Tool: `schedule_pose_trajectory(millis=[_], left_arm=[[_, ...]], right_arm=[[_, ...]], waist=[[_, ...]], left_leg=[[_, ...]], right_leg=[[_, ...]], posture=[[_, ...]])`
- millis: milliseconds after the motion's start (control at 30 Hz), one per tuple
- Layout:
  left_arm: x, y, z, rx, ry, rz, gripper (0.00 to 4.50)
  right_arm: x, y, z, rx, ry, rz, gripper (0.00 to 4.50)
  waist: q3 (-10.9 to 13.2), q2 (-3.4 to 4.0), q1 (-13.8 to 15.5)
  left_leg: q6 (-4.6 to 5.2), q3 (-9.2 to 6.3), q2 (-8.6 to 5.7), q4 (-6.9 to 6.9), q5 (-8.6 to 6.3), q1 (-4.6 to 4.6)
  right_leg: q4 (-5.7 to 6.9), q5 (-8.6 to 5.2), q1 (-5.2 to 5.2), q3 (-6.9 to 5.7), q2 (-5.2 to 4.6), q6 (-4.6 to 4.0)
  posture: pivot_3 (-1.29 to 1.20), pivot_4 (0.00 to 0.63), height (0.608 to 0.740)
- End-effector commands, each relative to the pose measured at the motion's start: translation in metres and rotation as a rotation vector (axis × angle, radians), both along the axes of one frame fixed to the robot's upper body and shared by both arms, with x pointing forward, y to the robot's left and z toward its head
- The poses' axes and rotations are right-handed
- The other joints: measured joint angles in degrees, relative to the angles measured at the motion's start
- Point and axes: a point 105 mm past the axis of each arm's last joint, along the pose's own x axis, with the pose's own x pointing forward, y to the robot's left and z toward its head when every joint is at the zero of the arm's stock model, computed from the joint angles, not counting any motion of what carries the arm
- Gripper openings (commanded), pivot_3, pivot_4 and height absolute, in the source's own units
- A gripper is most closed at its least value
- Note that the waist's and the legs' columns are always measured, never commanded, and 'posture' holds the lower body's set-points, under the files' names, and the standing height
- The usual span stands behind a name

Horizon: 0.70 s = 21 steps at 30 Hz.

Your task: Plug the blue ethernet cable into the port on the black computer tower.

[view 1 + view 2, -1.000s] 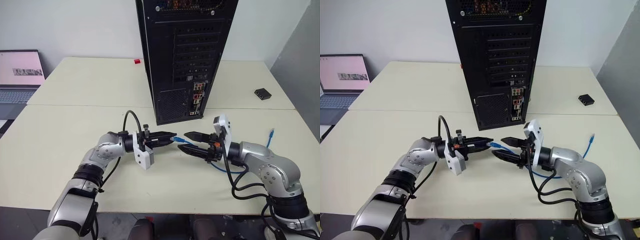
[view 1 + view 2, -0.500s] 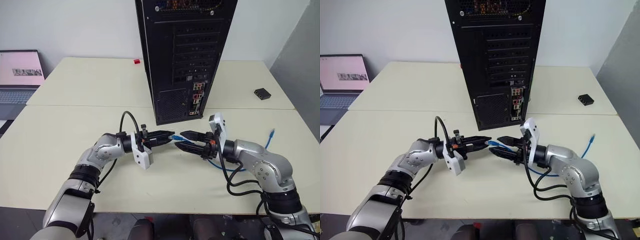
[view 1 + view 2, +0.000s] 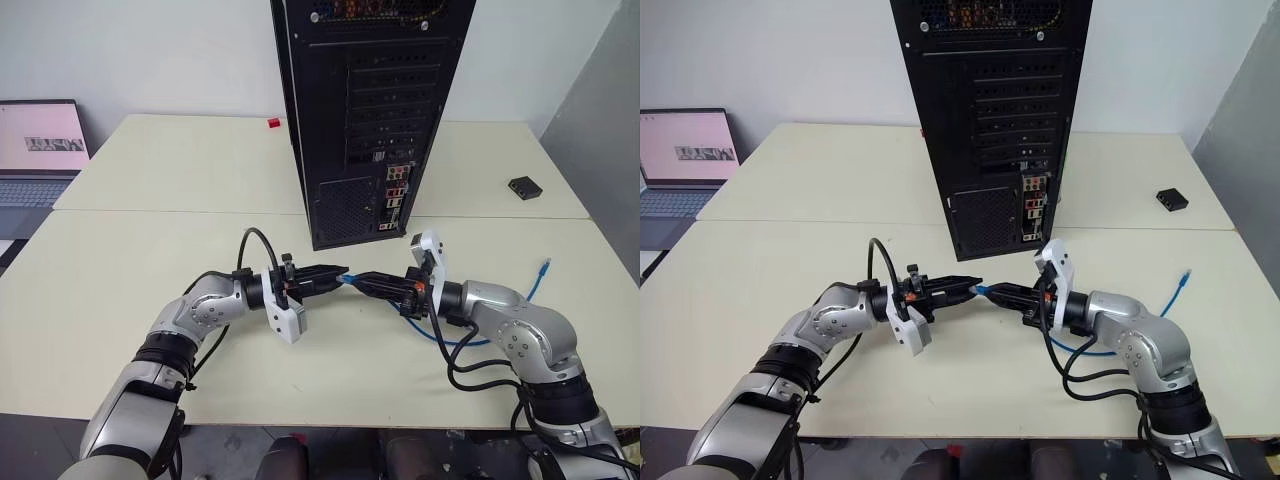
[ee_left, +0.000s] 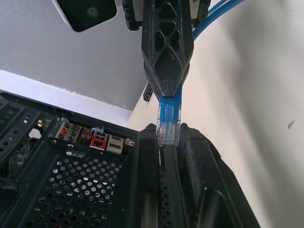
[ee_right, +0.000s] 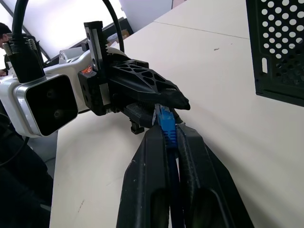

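Plug of the blue ethernet cable (image 3: 452, 336) sits at frame centre in the head views, pinched from both sides. We read the left gripper (image 3: 340, 271) as clamped on the plug tip and the right gripper (image 3: 362, 281) as closed on the same plug just behind it, fingertips of the two nearly touching. Plug's long axis runs roughly left–right across the frame, level with the table (image 3: 150, 250). Slack cord loops away to the lower right, with the far plug lying near the right edge. The port (image 3: 396, 188) is in the connector cluster low on the black computer tower (image 3: 370, 110), above and slightly right of the grippers, near. We judge the right gripper closer to it; the plug must turn toward the tower.
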Motion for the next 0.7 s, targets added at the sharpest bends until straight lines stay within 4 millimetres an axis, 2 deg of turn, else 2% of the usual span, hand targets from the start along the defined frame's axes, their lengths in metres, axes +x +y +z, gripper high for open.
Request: schedule_pose_trajectory(millis=[33, 167, 233, 500, 600, 700], left_arm=[[-0.001, -0.001, 0.011, -0.028, -0.047, -0.003, 0.25], [-0.004, -0.002, 0.006, -0.034, -0.023, -0.014, 0.25], [-0.005, -0.002, 0.007, -0.067, -0.001, -0.017, 0.96], [-0.001, 0.000, 0.002, -0.060, 0.102, 0.005, 2.63], [0.006, 0.012, -0.003, -0.065, 0.206, 0.078, 3.25], [0.016, 0.031, -0.005, -0.124, 0.416, 0.191, 3.25]], right_arm=[[-0.002, 0.004, 0.011, 0.017, -0.041, 0.029, 0.00], [-0.002, 0.003, 0.012, 0.019, -0.043, 0.025, 0.00], [-0.002, 0.003, 0.013, 0.021, -0.043, 0.024, 0.00], [-0.002, 0.001, 0.015, 0.014, -0.061, 0.014, 0.00], [0.001, -0.006, 0.019, 0.010, -0.089, -0.039, 0.00], [0.019, -0.023, 0.029, 0.016, -0.163, -0.207, 0.00]], waist=[[0.0, 0.00, 0.0], [0.0, 0.00, 0.0], [0.0, 0.00, 0.0], [0.0, 0.00, 0.0], [0.0, 0.01, 0.0], [0.0, 0.02, -0.2]], left_leg=[[0.00, 0.00, 0.00, 0.00, 0.00, 0.00], [0.00, 0.00, 0.00, 0.00, 0.00, 0.00], [0.00, 0.00, 0.00, 0.00, 0.00, 0.00], [0.00, -0.01, 0.00, 0.00, 0.00, -0.01], [0.00, -0.01, 0.00, 0.00, 0.00, -0.01], [0.00, -0.01, 0.02, -0.02, 0.00, 0.00]], right_leg=[[0.00, 0.00, 0.00, 0.00, 0.00, 0.00], [0.00, 0.00, 0.00, 0.00, 0.00, 0.00], [0.00, 0.00, 0.00, 0.00, 0.00, 0.00], [0.01, 0.00, 0.00, -0.01, -0.01, 0.00], [0.01, 0.00, 0.00, -0.02, -0.01, 0.00], [0.02, 0.00, -0.01, -0.01, 0.00, 0.00]], posture=[[0.00, 0.150, 0.740], [0.00, 0.150, 0.740], [0.00, 0.150, 0.740], [0.00, 0.150, 0.740], [0.00, 0.150, 0.740], [0.00, 0.150, 0.740]])
